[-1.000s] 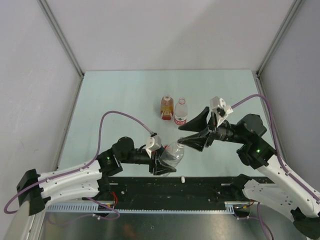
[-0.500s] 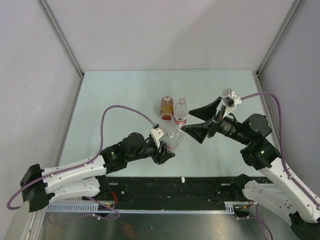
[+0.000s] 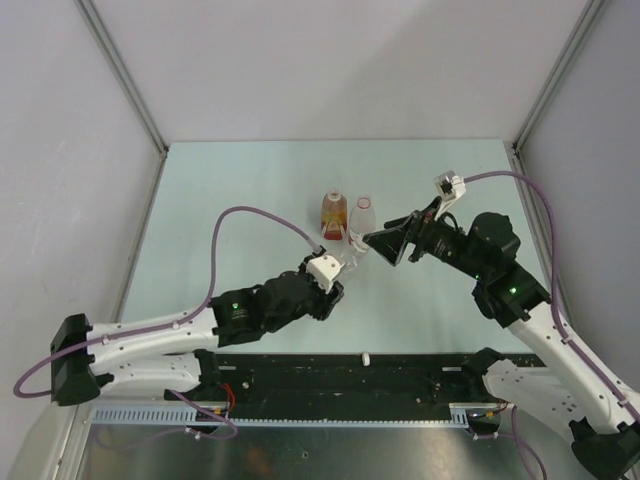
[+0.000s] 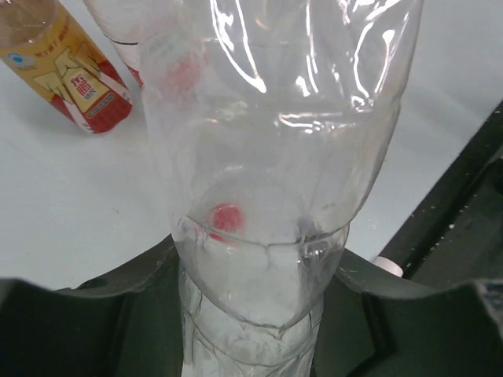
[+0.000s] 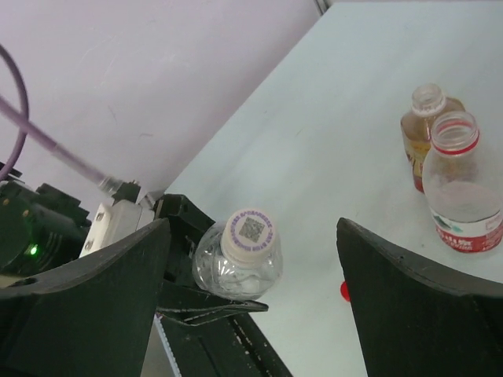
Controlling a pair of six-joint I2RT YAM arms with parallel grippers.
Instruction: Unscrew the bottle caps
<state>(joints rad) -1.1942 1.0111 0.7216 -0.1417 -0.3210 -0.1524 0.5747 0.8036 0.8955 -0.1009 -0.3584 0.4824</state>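
Observation:
My left gripper (image 3: 337,283) is shut on the body of the plain clear bottle (image 3: 349,263), which fills the left wrist view (image 4: 267,157). Its white cap (image 5: 251,233) with a printed code is on and faces my right gripper (image 5: 253,226). That gripper (image 3: 380,238) is open, with the cap showing between its fingers (image 5: 94,298) and not touching them. The amber bottle (image 5: 428,118) and the red-and-white label bottle (image 5: 460,181) stand uncapped behind. A red cap (image 5: 344,290) lies on the table.
A loose white cap (image 3: 366,357) lies at the near table edge by the black rail (image 3: 400,375); it also shows in the left wrist view (image 4: 387,265). The two standing bottles (image 3: 333,215) are just beyond both grippers. Grey walls enclose the table.
My left gripper has carried the plain bottle away from the near edge toward the standing bottles. My right gripper has moved forward and lined up on the bottle's cap.

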